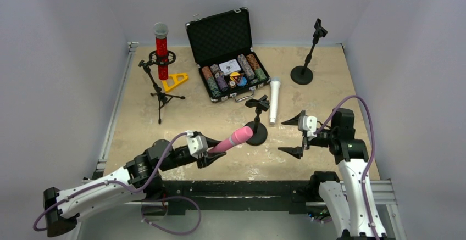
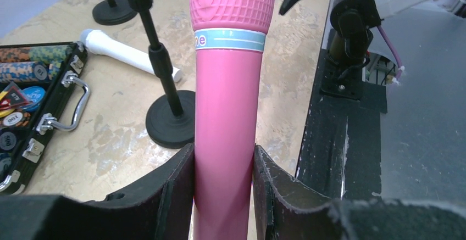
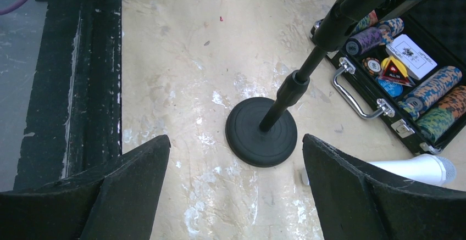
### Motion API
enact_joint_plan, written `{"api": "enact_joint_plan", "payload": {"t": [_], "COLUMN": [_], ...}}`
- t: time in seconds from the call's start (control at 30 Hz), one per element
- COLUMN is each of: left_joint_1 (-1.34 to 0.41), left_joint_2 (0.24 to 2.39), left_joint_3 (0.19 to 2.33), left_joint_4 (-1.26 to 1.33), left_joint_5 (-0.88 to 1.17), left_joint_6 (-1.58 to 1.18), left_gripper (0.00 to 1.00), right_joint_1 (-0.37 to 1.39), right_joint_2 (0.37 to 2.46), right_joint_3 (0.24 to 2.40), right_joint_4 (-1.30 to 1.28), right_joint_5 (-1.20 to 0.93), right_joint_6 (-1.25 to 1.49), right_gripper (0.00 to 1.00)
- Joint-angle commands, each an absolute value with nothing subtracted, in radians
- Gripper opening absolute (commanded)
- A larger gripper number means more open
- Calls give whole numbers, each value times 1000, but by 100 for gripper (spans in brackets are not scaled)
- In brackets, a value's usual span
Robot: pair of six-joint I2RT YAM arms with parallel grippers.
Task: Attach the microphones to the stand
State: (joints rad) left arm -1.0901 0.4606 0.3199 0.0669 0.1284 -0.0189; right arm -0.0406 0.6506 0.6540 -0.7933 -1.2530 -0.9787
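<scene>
At the near middle of the table, the left gripper (image 1: 211,153) is clamped narrowly on the handle of the all-pink plastic stick microphone (image 1: 234,139), with a pad pressed on each side of the barrel. The microphone's long axis runs away from that gripper toward the right and slightly back. Its ribbed head leads, and it ends just beside the post of the short black round-based stand (image 1: 256,133). The stand's clip sits at the top of that post, above and just beyond the head. The move likely turns on raising the head end and lining the barrel up with the clip. The right gripper (image 1: 292,136) hangs empty just to the stand's right, its jaws spread wide and facing the post. It is near enough to steady the stand. The left arm alone carries the microphone.
</scene>
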Motion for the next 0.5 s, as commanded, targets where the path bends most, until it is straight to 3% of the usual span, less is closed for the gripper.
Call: {"api": "enact_joint_plan", "payload": {"t": [0.0,0.47], "left_joint_1": [-1032,-904], "left_joint_2": [455,489], "left_joint_3": [382,413], "left_joint_4": [121,239], "left_joint_5": [170,223], "left_joint_6": [-71,-152], "left_gripper": [0,0], "right_joint_1": [-49,-51], "right_joint_2": [657,667], "right_joint_3": [650,642], "right_joint_4": [-789,-790], "right_joint_5": [-1294,-1301], "right_joint_6": [-999,-1015], "right_gripper": [94,94]}}
